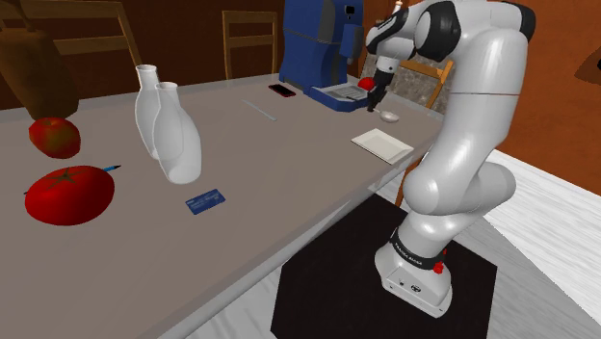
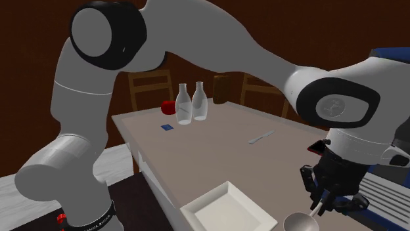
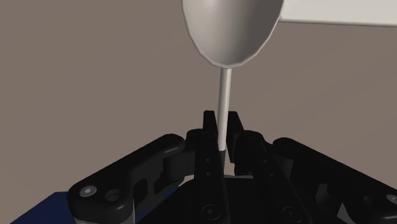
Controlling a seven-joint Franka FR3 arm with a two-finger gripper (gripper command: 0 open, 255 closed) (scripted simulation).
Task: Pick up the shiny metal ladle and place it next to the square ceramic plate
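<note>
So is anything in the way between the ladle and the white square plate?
No, nothing I can see. The gripper has its jaws shut on the handle of the ladle, and the ladle's bowl hangs close beside a corner of the plate. Bare table and the blue coffee machine lie around them.

Ladle (image 3: 232,32) is rendering smooth and pale grey with a faint sheen; metal is not plainly showing. Plate (image 2: 230,211) is reading as flat matt white. Table (image 1: 289,164) is looking smooth, matt, grey-brown. Gripper (image 3: 221,121) is showing a black, slightly glossy casing. Tomato (image 1: 67,195) is shining glossy red. Chair (image 1: 249,39) is showing brown wood.
</note>
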